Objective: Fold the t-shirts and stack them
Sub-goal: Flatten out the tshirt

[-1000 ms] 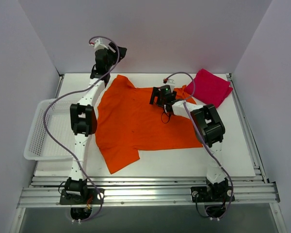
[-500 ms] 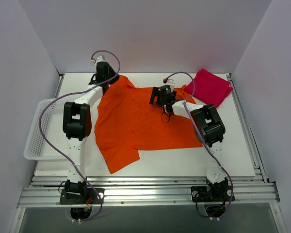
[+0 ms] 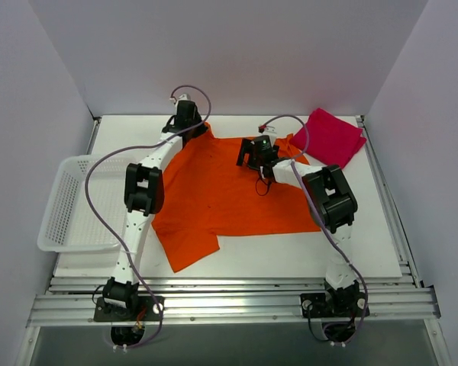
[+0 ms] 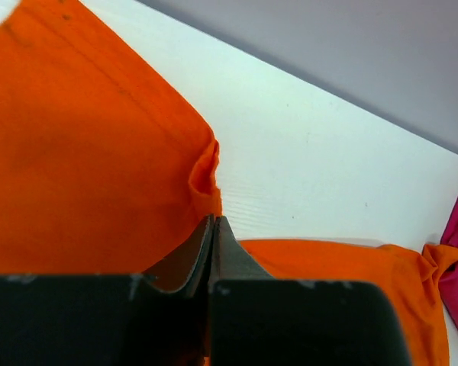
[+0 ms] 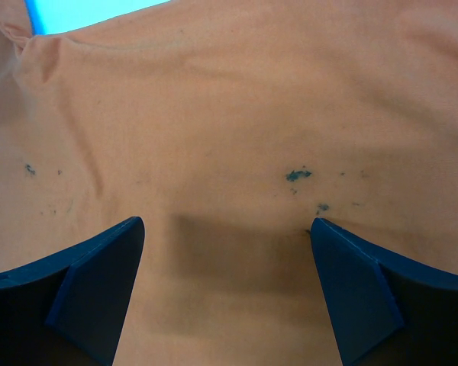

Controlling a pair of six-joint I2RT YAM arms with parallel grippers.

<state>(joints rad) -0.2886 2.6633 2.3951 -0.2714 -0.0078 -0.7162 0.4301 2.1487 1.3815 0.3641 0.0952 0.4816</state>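
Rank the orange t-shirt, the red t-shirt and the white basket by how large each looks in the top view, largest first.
1. orange t-shirt: spread out flat, by far the largest.
2. white mesh basket: clearly smaller than the orange one.
3. red t-shirt: folded compact, so it looks smallest.

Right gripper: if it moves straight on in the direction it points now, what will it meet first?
The orange t-shirt. The right gripper points down at the cloth with its fingers open and nothing in between. How near the cloth is, I cannot tell.
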